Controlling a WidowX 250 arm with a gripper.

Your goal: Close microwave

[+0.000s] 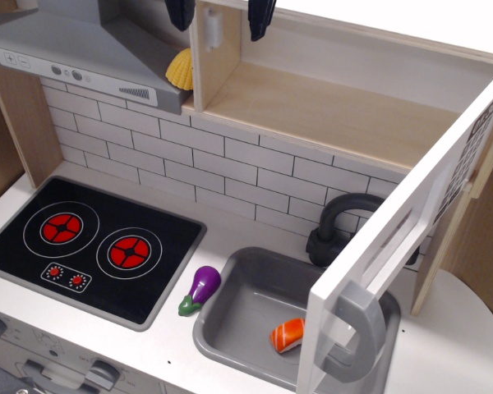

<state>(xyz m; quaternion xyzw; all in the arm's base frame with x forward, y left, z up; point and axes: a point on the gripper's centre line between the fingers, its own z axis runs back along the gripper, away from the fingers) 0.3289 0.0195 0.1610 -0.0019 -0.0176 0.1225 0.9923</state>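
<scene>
The microwave is a pale plywood box at the upper right, and its inside is bare. Its white door is swung wide open toward the camera on hinges at the right. The grey bar handle sits at the door's near end, over the sink. The black keypad shows edge-on near the hinge. My gripper is at the top edge, by the microwave's left wall. Its two black fingertips are spread apart with nothing between them but that wall. It is far from the door.
A grey range hood hangs at the upper left, with a yellow shell-shaped toy beside it. Below are a black stove, a purple eggplant, a grey sink holding an orange piece, and a black faucet.
</scene>
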